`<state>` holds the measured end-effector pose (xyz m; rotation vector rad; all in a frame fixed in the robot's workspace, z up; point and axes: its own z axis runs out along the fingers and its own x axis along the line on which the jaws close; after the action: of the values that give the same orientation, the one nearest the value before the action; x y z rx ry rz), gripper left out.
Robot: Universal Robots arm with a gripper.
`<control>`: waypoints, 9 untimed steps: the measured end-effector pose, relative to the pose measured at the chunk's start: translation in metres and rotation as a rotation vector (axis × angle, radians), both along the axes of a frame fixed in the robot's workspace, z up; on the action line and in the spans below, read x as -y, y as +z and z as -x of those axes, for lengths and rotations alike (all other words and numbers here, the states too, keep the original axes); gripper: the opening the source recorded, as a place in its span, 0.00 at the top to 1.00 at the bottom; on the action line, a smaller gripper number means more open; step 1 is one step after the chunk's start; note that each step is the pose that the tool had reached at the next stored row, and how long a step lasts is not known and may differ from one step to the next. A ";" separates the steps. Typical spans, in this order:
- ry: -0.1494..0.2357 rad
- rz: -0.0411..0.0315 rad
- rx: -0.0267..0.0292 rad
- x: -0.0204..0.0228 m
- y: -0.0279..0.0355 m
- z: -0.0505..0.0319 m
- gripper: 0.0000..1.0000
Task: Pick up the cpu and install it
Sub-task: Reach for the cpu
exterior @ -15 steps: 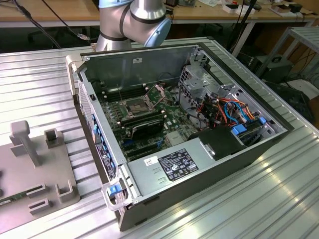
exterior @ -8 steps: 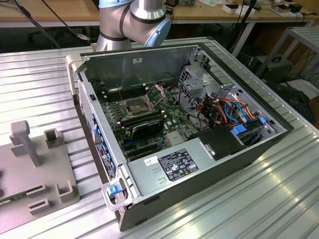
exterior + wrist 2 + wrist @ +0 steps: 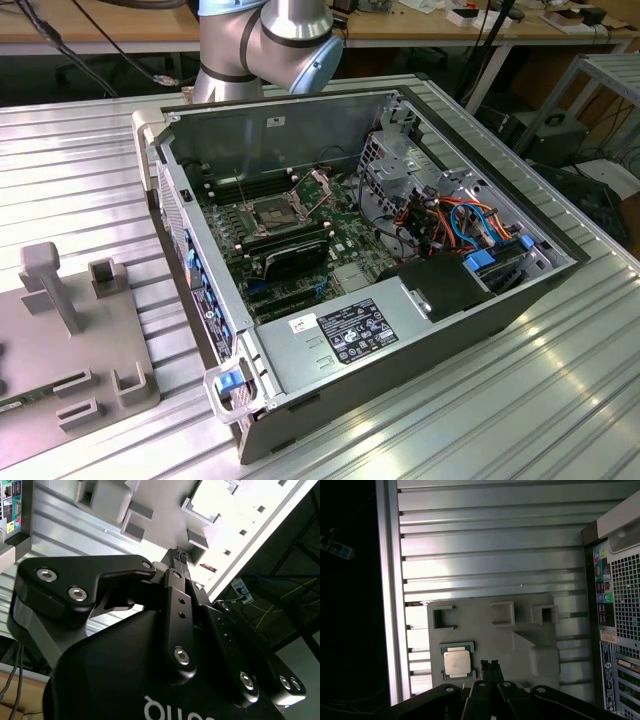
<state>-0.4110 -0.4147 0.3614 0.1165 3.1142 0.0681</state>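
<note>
On the exterior view's left, a grey moulded fixture plate (image 3: 100, 335) lies flat on the ribbed aluminium table (image 3: 80, 150), with an upright post and several small open pockets rising from its matt surface. In the first wrist view, one shallow square recess of this plate holds the cpu (image 3: 457, 661). It is a small flat chip with a dull, pale metal lid and a thin darker border, lying face up with its edges parallel to the edges of the plate. Because it is square, it has no long axis to respect; what matters, in my judgement, is the sideways offset. The gripper (image 3: 490, 666) hangs above the plate with its tips just beside the chip, not over it and not touching it. The chip lies on the side of the fingers that is turned away from the computer case (image 3: 620, 605), toward the outer edge of the table. The fingers are closed one against the other with nothing between them. The second wrist view agrees: two slim black fingers with ribbed tips meet at the end. So the cpu is not yet picked up. Further toward the exterior view's right stands the open case of thin sheet steel. On its green board sits the dark square socket (image 3: 268, 212), whose metal frame appears lifted, well apart from the plate. Only one arm is present, so no question of a nearer one arises.
</note>
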 end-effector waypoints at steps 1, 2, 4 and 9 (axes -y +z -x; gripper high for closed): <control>0.000 0.0000 -0.0001 0.0000 -0.0007 0.0001 0.89; 0.000 0.0000 -0.0001 0.0000 -0.0015 0.0002 0.89; 0.000 0.0002 -0.0003 0.0000 -0.0023 0.0004 0.89; 0.000 0.0000 0.0000 0.0000 -0.0025 0.0007 0.89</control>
<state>-0.4118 -0.4147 0.3588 0.1166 3.1143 0.0680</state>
